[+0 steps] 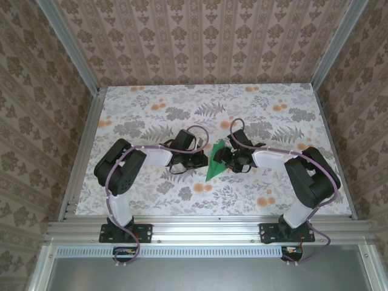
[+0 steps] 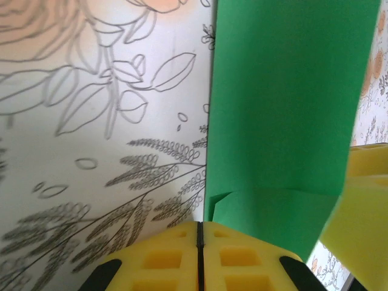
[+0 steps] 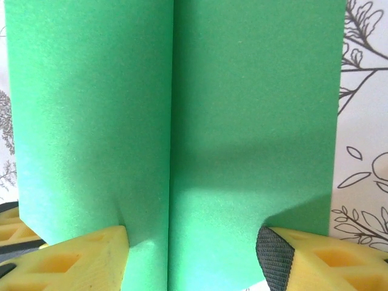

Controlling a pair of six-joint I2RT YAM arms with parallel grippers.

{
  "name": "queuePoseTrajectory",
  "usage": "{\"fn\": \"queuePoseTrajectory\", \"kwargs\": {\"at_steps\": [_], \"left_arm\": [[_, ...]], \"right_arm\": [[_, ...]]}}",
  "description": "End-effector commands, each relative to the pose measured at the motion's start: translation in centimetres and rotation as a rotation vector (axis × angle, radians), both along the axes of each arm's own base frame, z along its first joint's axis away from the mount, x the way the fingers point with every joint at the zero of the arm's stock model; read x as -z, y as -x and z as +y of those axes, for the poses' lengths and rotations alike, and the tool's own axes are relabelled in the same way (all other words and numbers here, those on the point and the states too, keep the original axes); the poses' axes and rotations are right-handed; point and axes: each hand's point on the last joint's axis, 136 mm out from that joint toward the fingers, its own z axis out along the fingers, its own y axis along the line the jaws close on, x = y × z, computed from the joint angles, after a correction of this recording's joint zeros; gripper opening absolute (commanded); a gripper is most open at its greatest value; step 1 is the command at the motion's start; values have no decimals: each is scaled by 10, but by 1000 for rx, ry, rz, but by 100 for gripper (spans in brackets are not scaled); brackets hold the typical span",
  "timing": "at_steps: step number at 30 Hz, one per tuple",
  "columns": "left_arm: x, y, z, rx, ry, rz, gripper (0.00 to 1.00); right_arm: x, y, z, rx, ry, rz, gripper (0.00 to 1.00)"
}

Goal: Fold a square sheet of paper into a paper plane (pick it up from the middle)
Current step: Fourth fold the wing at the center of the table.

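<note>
The square sheet of paper (image 1: pixel 213 163) is bright green and lies folded into a slim pointed shape on the floral table, its tip toward the near edge. A long crease runs down the paper (image 3: pixel 242 121) in the right wrist view. My right gripper (image 3: pixel 194 254) is open, one finger on each side of that crease, over the paper. My left gripper (image 2: pixel 199 233) is shut, its yellow fingers (image 2: pixel 242 260) pressed together with nothing seen between them. The paper (image 2: pixel 285 103) lies just ahead and to the right of its tips. In the top view both grippers, left (image 1: pixel 203 159) and right (image 1: pixel 222 159), meet at the paper.
A yellow finger of the right gripper (image 2: pixel 364 206) stands close at the right of the left wrist view. Aluminium rails (image 1: pixel 206 229) border the table (image 1: pixel 151 109), and patterned walls close it in on three sides.
</note>
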Motion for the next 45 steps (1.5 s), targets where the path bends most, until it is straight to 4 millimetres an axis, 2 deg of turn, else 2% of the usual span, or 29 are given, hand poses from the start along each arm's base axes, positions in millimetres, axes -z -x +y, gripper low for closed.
{"fn": "queuePoseTrajectory", "kwargs": {"at_steps": [1, 10, 17, 31, 45], "left_arm": [[-16, -4, 5, -36, 24, -47, 11], [-30, 17, -10, 34, 99, -111, 25], [-25, 28, -14, 105, 54, -168, 32], [-6, 29, -11, 126, -28, -163, 29], [-7, 22, -13, 94, -14, -152, 20]], "right_arm": [[61, 51, -56, 73, 276, 239, 65], [67, 55, -59, 128, 320, 297, 65], [72, 60, -60, 154, 328, 337, 63], [77, 64, -60, 190, 309, 376, 59], [81, 67, -62, 207, 307, 406, 60]]}}
